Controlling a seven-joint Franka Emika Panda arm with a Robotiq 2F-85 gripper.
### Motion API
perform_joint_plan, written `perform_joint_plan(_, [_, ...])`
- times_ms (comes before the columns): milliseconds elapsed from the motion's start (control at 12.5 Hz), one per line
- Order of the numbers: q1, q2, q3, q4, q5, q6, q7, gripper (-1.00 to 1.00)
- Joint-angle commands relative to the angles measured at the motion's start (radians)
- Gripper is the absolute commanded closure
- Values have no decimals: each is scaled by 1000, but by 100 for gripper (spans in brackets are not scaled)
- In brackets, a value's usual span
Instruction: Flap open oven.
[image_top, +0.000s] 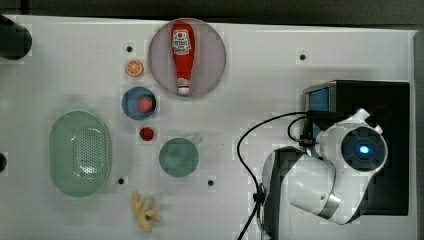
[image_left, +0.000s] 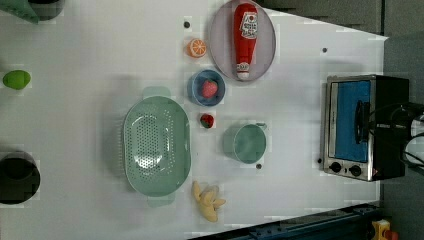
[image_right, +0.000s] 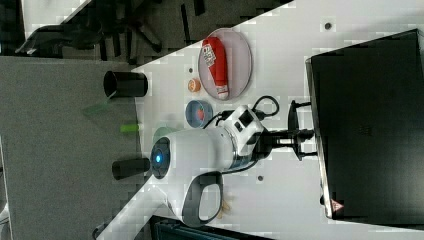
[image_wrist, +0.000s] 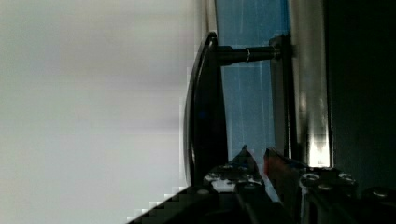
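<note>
I see the oven (image_left: 362, 127) at the right edge of the left view: a boxy black shell, silver front frame, blue-tinted glass door shut flat, a dark bar handle (image_wrist: 203, 105) on posts, and black knobs at its lower end. In the right view my gripper (image_right: 305, 134) sits at the oven's front edge. I cannot tell whether the fingers clamp the handle or stand slightly apart.
</note>
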Motion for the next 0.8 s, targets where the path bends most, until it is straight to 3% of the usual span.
perform_joint_plan(80, [63, 0, 34, -17, -112, 7, 38, 65])
perform_joint_plan(800, [162, 72, 154, -27, -558, -126, 696, 65])
